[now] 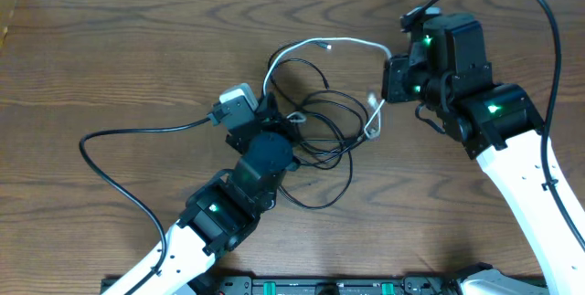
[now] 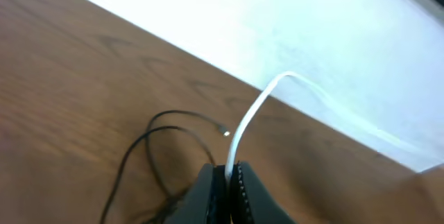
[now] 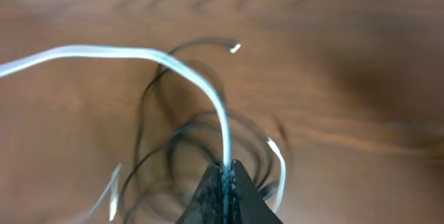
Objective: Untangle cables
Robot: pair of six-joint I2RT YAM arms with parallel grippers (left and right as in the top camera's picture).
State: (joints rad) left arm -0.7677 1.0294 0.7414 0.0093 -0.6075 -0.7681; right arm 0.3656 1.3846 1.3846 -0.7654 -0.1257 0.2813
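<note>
white cable [image 3: 104, 49] arcs between our two arms — we pinch it in the left jaws and the right jaws, both fully closed; black cables [image 1: 322, 142] lie looped on the tabletop [image 1: 110, 57] between.

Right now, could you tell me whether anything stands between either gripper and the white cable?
Nothing does: the left gripper and right gripper are both shut on the white cable. The black cables lie on the tabletop below the grippers.
</note>
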